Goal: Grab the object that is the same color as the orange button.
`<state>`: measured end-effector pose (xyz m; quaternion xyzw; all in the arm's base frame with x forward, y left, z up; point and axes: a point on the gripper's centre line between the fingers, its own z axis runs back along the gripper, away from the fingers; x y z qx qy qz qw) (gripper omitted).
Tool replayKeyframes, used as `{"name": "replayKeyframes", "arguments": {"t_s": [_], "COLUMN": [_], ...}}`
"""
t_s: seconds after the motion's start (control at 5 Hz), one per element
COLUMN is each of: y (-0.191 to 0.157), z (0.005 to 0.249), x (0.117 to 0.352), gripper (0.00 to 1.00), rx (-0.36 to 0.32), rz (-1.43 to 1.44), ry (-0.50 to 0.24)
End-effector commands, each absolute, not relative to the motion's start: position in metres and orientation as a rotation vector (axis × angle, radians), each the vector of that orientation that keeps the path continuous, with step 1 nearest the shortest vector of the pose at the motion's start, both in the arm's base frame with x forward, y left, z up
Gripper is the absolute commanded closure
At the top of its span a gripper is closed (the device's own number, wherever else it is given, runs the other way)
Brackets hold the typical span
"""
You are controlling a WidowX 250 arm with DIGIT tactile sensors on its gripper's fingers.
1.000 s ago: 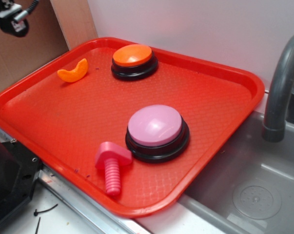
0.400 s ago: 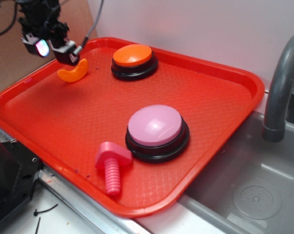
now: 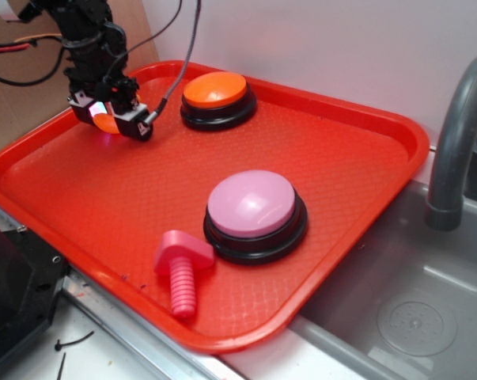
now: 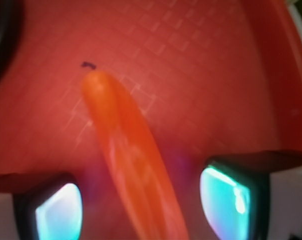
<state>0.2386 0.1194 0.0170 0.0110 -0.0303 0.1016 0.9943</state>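
Note:
The small orange crescent piece (image 3: 102, 122) lies at the far left of the red tray (image 3: 357, 158), mostly hidden under my gripper (image 3: 111, 119). In the wrist view the crescent (image 4: 125, 145) runs lengthwise between my two fingertips (image 4: 58, 210), with a gap on each side. My gripper (image 4: 140, 205) is open and low over the tray, straddling the crescent. The orange button (image 3: 214, 89) on its black base stands to the right of my gripper at the tray's back.
A larger pink-topped button (image 3: 251, 203) on a black base sits mid-tray, with a pink plastic bolt (image 3: 181, 273) near the front rim. A grey faucet (image 3: 456, 142) and sink (image 3: 412, 317) are to the right. The tray's raised rim is just left of my gripper.
My gripper came in from the upper left and dropped onto the tray. It now straddles the crescent, which has stayed in place.

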Motion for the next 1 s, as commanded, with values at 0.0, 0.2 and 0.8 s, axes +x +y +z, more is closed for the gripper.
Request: {"name": "replayKeyframes", "arguments": {"t_s": [0.0,0.2,0.8], "y": [0.132,0.133,0.106], "z": [0.02,0.025,0.111], "x": [0.239,0.235,0.206], "gripper": [1.0,1.0,1.0], "rx": [0.0,-0.013,0.032], "rz": [0.222,0.228,0.226], "ry": [-0.109,-0.114,-0.064]}}
